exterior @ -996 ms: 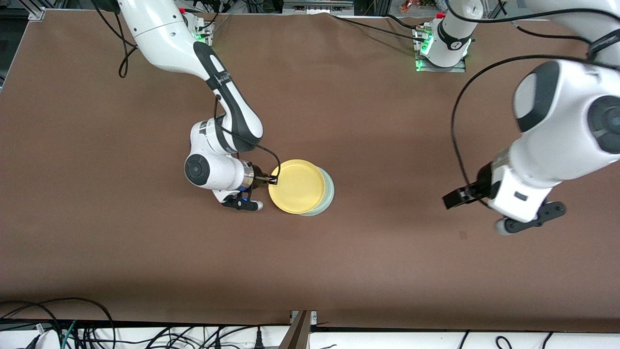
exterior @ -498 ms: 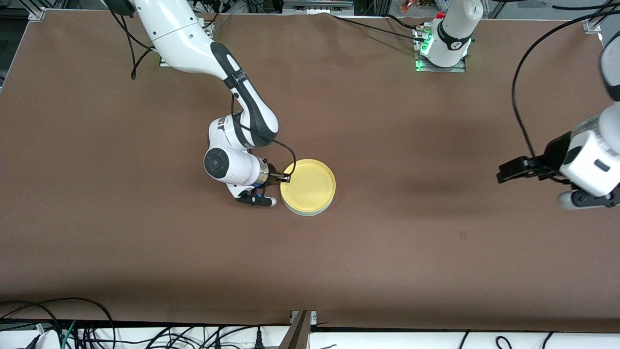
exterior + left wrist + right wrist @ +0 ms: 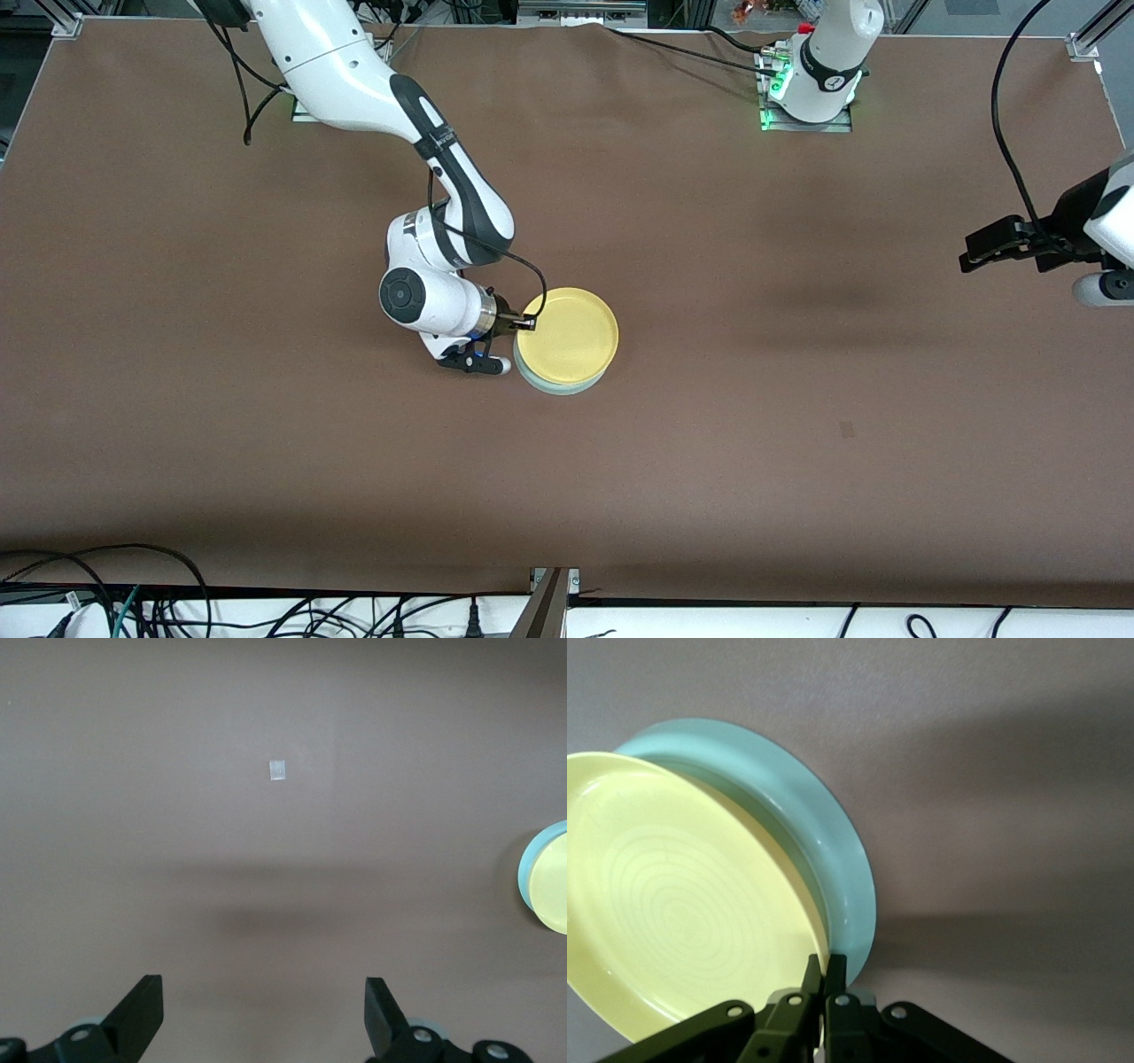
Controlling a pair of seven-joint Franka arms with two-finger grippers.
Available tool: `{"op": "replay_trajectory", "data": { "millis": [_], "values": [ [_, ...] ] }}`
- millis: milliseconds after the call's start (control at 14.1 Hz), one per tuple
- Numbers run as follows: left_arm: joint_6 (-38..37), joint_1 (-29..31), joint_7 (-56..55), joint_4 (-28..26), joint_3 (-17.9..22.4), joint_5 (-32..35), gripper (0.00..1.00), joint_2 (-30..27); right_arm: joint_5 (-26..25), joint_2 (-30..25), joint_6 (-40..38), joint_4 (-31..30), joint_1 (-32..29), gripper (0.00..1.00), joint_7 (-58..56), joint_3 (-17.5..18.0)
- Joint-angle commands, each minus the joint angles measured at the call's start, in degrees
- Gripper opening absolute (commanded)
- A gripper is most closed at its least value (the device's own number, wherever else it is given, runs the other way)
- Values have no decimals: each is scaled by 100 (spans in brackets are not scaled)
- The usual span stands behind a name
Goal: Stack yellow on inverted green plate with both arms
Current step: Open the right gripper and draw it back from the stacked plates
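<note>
The yellow plate (image 3: 571, 335) lies rim-up over the green plate (image 3: 558, 386) at the table's middle. It covers nearly all of the green plate, leaving only a crescent of green rim showing. My right gripper (image 3: 524, 324) is shut on the yellow plate's rim at the edge toward the right arm's end. In the right wrist view the gripper (image 3: 824, 973) pinches the yellow rim (image 3: 673, 912), slightly tilted against the green plate (image 3: 811, 837). My left gripper (image 3: 974, 252) is open and empty, raised over the left arm's end of the table; its jaws (image 3: 263, 1010) stand wide apart.
A small tape patch (image 3: 847, 430) lies on the brown table (image 3: 266, 461) nearer the front camera, toward the left arm's end; it also shows in the left wrist view (image 3: 278, 769). Cables run along the table's front edge.
My right gripper carried the yellow plate toward the left arm's end until it sat centred over the green plate. The left arm pulled away toward its own end of the table.
</note>
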Motion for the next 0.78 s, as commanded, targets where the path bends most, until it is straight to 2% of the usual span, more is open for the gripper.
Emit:
{"op": "replay_trajectory", "data": {
  "millis": [0,213,356,569,711],
  "values": [
    [529,-11,138,-1229,-78,177,100,-827,90,71,156,-50,-52,0,-103,-45],
    [835,6,173,-1845,-131,493,100,-1249,90,71,156,-50,-52,0,-77,-45],
    [1231,128,506,-2285,-131,493,100,-1548,81,62,156,-50,-35,99,-24,-54],
    [1014,147,735,-2069,-114,493,100,-1515,-24,-113,43,56,-78,100,-112,-211],
    [820,147,762,-1927,-114,493,100,-1479,-251,-263,-552,327,-79,100,-287,-667]
  ]
}}
